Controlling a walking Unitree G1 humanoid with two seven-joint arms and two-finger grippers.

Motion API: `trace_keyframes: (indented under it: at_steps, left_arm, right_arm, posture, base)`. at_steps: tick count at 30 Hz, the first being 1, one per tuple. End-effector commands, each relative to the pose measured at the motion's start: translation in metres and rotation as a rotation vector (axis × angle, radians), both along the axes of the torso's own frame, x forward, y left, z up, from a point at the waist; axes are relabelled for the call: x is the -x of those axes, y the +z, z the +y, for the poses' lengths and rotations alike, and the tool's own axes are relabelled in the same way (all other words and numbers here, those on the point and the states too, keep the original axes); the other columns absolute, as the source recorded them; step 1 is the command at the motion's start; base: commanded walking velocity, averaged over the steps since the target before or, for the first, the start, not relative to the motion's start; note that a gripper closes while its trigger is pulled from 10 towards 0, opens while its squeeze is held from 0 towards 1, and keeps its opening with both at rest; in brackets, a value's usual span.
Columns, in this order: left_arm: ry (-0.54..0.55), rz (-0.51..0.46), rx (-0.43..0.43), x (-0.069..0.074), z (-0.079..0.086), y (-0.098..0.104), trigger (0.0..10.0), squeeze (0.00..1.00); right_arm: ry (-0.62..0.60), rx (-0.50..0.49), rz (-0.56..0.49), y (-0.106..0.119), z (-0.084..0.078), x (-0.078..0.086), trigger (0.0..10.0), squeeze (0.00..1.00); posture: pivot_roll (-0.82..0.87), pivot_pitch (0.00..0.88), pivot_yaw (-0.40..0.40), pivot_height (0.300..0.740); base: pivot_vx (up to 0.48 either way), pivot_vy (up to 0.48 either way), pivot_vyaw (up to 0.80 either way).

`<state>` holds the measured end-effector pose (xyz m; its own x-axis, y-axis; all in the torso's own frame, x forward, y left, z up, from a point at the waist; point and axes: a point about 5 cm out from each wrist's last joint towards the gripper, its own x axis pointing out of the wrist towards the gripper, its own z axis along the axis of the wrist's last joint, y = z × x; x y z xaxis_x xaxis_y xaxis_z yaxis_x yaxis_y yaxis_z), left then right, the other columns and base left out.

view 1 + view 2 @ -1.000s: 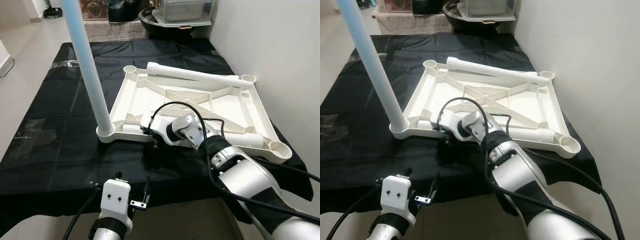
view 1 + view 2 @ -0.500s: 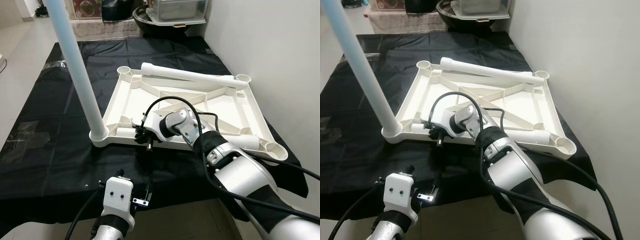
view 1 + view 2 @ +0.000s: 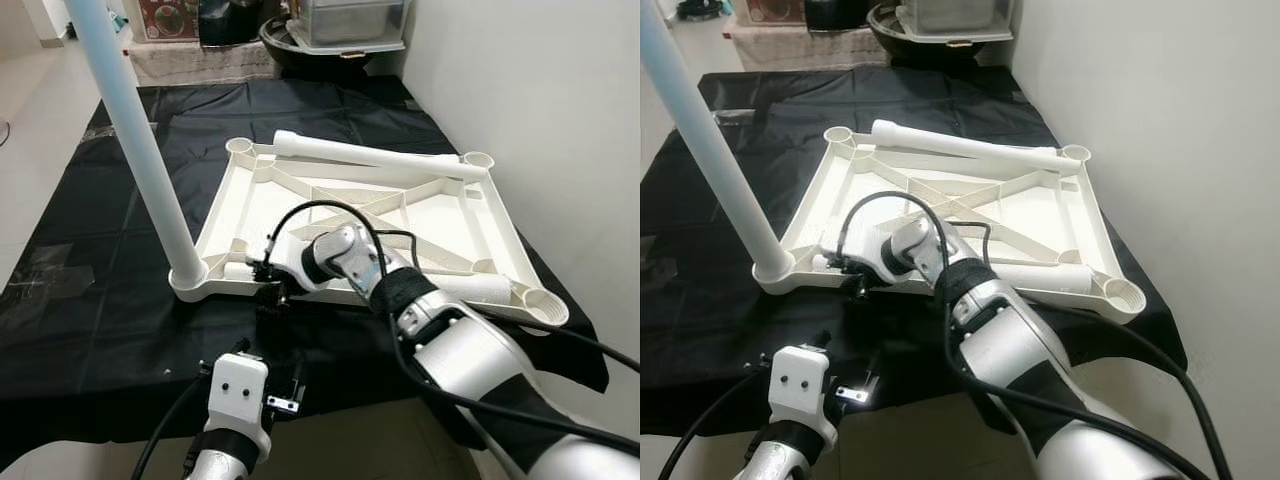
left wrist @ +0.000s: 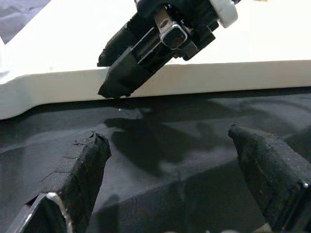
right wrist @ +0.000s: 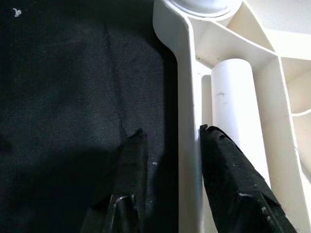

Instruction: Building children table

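The white children's tabletop (image 3: 500,225) lies upside down on a black cloth (image 3: 90,300). One white leg (image 3: 140,150) stands upright in its near left corner socket (image 3: 188,280). A loose leg (image 3: 370,155) rests across the far rim, and another (image 5: 238,111) lies inside along the near rim. My right gripper (image 3: 268,290) is open at that near rim (image 5: 187,97), just right of the socket. One finger is outside on the cloth, the other inside beside the loose leg. My left gripper (image 4: 167,138) is open and empty low by the front edge, pointing at the right gripper.
A white wall (image 3: 560,120) runs close along the right side. At the far end stand a black basin (image 3: 300,45) and a clear storage box (image 3: 345,15). Bare floor (image 3: 40,110) lies to the left. The cloth drops off at the front edge.
My right gripper has slid left along the near rim, closer to the corner with the upright leg. The head camera has shifted a little. The left gripper has held its place.
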<state>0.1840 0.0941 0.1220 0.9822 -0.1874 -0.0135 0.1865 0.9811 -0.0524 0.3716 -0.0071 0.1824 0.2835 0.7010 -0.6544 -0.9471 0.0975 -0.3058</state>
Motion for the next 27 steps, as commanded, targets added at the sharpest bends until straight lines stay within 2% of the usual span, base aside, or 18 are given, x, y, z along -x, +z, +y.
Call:
trace_keyframes:
  at_steps: [1,3,4,7,8,9,18,19,24,27]
  left_arm:
    - [-0.006,0.025,0.021,0.002,-0.005,-0.002,10.0,0.00]
    - [-0.005,0.025,0.022,0.002,-0.005,-0.002,10.0,0.00]
    - [-0.005,0.025,0.022,0.001,-0.005,-0.002,10.0,0.00]
    - [-0.004,0.025,0.022,0.001,-0.005,-0.002,10.0,0.00]
    - [-0.004,0.024,0.023,0.001,-0.006,-0.002,10.0,0.00]
    - [-0.003,0.024,0.024,0.001,-0.006,-0.002,10.0,0.00]
    - [-0.002,0.024,0.028,0.001,-0.007,-0.001,10.0,0.00]
    - [-0.001,0.026,0.029,0.001,-0.007,-0.001,10.0,0.00]
    - [0.001,0.027,0.031,0.002,-0.007,-0.001,10.0,0.00]
    - [0.003,0.029,0.032,0.001,-0.007,-0.001,10.0,0.00]
  right_arm:
    - [0.008,0.046,0.013,-0.006,-0.001,0.002,10.0,0.00]
    - [0.011,0.061,0.013,-0.008,-0.002,0.002,10.0,0.00]
    - [0.012,0.086,0.013,-0.010,-0.003,0.002,3.3,0.00]
    - [0.013,0.103,0.013,-0.012,-0.004,0.002,3.3,0.00]
    - [0.002,0.127,-0.001,-0.014,-0.007,0.002,7.6,0.00]
    - [-0.009,0.147,-0.014,-0.016,-0.009,0.001,10.0,0.00]
    - [-0.040,0.188,-0.018,-0.023,-0.013,0.000,10.0,0.00]
    - [-0.026,0.199,-0.019,-0.024,-0.013,0.001,0.0,0.00]
    - [-0.001,0.205,-0.023,-0.024,-0.012,0.002,0.0,0.00]
    - [0.029,0.173,-0.029,-0.018,-0.005,0.003,0.0,0.00]
  posture:
    - [-0.04,0.134,-0.082,0.740]
    - [-0.04,0.134,-0.082,0.740]
    - [-0.04,0.134,-0.082,0.740]
    - [-0.04,0.134,-0.082,0.740]
    - [-0.05,0.140,-0.083,0.740]
    - [-0.05,0.140,-0.083,0.740]
    - [-0.05,0.149,-0.088,0.740]
    - [-0.05,0.149,-0.088,0.740]
    - [-0.05,0.153,-0.090,0.740]
    - [-0.05,0.153,-0.090,0.740]
  base:
    - [0.000,0.000,0.00]
    - [0.000,0.000,0.00]
    - [0.000,0.000,0.00]
    - [0.000,0.000,0.00]
    - [0.000,0.000,0.00]
    - [0.000,0.000,0.00]
    - [0.000,0.000,0.00]
    - [0.000,0.000,0.00]
    - [0.000,0.000,0.00]
    - [0.000,0.000,0.00]
